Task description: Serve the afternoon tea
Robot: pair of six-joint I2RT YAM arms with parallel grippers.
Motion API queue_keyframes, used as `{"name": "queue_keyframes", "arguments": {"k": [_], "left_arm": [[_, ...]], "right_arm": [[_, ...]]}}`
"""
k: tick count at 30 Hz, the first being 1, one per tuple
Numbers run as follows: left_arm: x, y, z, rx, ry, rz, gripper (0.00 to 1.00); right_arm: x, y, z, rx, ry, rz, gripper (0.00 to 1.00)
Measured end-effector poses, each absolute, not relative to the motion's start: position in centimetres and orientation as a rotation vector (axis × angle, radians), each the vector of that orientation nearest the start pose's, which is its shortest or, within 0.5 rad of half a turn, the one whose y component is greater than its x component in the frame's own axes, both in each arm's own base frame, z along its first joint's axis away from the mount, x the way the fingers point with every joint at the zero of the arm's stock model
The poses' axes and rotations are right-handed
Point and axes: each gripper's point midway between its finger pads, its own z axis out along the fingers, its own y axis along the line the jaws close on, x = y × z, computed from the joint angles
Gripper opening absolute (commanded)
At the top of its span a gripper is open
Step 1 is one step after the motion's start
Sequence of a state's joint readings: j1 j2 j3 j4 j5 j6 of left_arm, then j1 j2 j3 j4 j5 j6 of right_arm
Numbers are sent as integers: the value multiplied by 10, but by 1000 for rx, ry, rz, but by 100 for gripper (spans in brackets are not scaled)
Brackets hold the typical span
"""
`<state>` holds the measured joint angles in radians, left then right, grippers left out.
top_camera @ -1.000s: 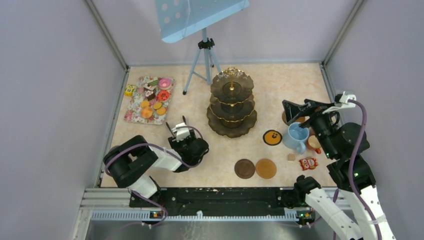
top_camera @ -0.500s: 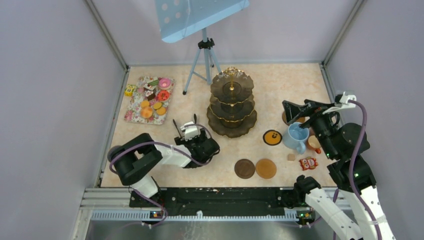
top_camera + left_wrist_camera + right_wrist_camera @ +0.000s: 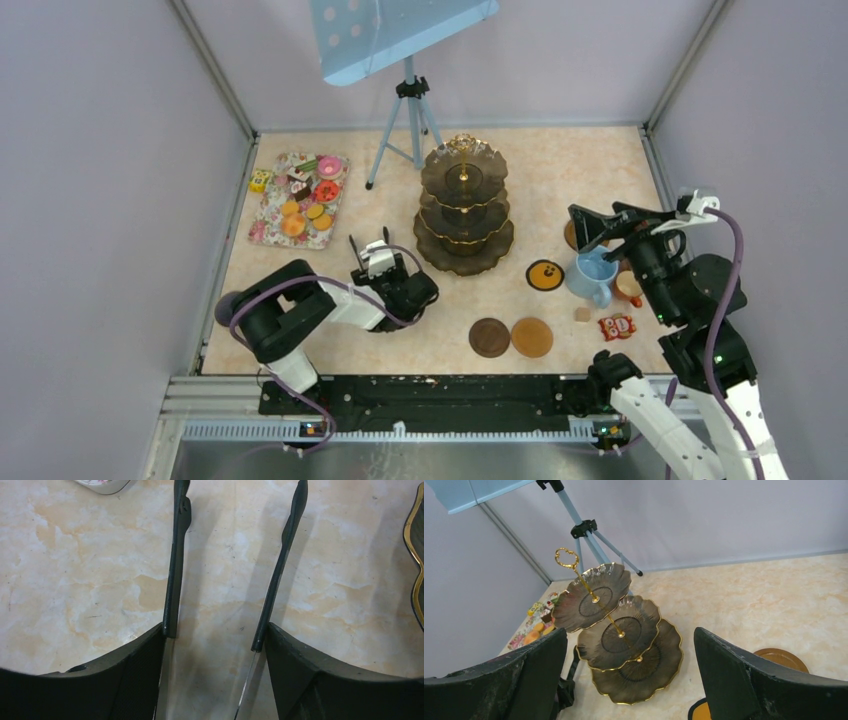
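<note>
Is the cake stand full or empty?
Empty. All three tiers of the stand show bare dark plates; the cakes sit on the flowery mat.

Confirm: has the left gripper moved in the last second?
Yes. The left gripper, holding tongs, has shifted right, closer to the stand.

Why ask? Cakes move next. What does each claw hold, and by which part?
Left claw holds the tongs by their rear end, the arms sticking out ahead. Right claw is open, holding nothing.
</note>
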<state>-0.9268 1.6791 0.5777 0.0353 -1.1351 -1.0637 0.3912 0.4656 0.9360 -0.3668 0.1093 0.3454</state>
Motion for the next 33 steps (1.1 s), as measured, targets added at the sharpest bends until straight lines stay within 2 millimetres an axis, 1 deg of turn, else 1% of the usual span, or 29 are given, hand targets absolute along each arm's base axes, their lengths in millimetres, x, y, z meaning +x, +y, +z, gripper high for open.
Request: {"name": "queue_keyframes", "arguments": {"k": [4,7,10,14,17,21,24,27,28,31,33], "left_arm": [[286,-142,18,-432,1918,246,69],[284,-144,21,-385,1961,241,68],[281,-144,30,-314,2019,229,68],[284,-141,52,-277,2069,171,64],[291,-137,76,-265,2094,106,65],[299,-132,112,-233,2132,27,66],[309,-118,143,-218,2152,1,69],[322,-94,177,-233,2159,-3,69],[327,-84,185,-242,2161,3,68],[340,-49,204,-295,2166,24,67],[347,-27,206,-329,2181,48,67]], "right_arm": [[211,81,385,59,1481,517,95],[211,80,385,61,1481,515,95],[211,80,385,62,1481,513,95],[213,79,382,67,1485,507,95],[214,78,378,72,1494,497,95],[215,77,378,76,1493,491,95],[215,77,378,74,1493,487,95],[215,77,378,70,1493,484,95],[215,77,378,70,1493,484,95],[216,78,378,66,1496,486,95],[218,80,377,61,1500,489,95]]}}
